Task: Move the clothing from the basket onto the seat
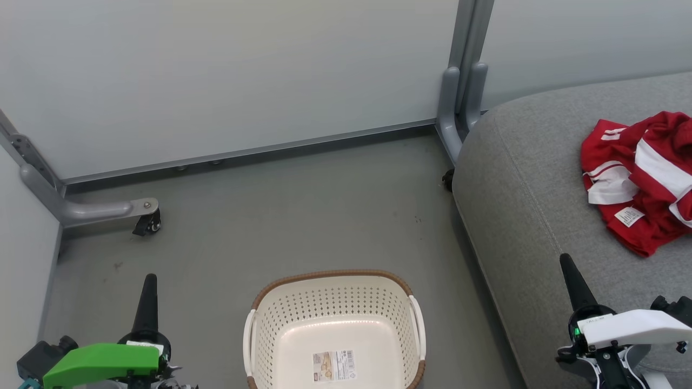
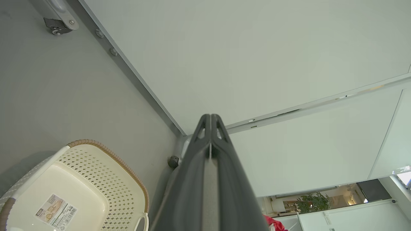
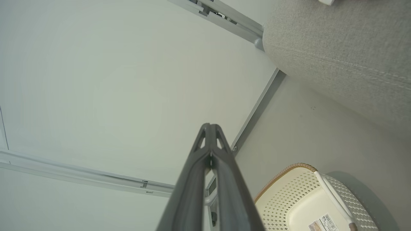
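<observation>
Clothing, red with white stripes, lay heaped on the grey seat, while the cream basket on the floor stood empty, so the task looked finished. The left gripper and right gripper flanked the basket, fingers pressed together and holding nothing. Folds hid whether the heap held two garments.

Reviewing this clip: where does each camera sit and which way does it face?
Head view: on the head, facing forward and down at the basket and the seat bearing the clothing; left gripper and right gripper at the bottom corners.
Left wrist view: on the left wrist, facing the wall along its shut fingers.
Right wrist view: on the right wrist, likewise, along its shut fingers.
Shared: both wrist views show the basket.
</observation>
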Robot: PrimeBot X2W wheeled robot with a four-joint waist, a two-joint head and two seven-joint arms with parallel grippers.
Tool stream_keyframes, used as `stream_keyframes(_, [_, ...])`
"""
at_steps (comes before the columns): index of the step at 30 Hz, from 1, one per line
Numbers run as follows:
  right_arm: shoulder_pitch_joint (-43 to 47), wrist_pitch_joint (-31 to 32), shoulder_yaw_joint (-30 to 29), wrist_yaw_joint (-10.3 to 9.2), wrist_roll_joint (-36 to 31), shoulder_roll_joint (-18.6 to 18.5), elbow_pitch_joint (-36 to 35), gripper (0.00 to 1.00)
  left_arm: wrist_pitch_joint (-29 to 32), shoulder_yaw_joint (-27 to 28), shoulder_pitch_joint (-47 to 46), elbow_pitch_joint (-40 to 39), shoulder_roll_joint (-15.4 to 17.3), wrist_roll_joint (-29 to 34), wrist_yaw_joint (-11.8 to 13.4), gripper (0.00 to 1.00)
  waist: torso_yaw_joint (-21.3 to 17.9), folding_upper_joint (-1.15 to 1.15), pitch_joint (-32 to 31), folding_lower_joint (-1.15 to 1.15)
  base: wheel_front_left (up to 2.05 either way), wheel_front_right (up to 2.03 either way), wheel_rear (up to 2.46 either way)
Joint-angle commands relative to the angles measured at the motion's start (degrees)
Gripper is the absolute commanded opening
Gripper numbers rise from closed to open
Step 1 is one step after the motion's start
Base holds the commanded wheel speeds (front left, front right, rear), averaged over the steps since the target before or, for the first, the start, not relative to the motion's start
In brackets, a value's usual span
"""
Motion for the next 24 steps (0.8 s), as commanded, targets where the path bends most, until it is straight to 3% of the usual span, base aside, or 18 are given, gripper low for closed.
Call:
stream_keyframes(1, [-1.28,0.38,-0.35,0.0,1.52,-0.39,0.02,0.0,0.33,0.32,-1.74,0.0,0.51,-1.49,-0.51,0.0,0.01,0.06,0.04,0.0,0.0,0.0,0.0])
stream_keyframes(24, [-3.06,3.4,-1.67,-0.01,12.46,-0.2,2.2,0.0,3.3,1.61,-4.45,2.12,0.3,-11.73,-1.05,0.0,0.09,0.07,0.7,0.0,0.0,0.0,0.0])
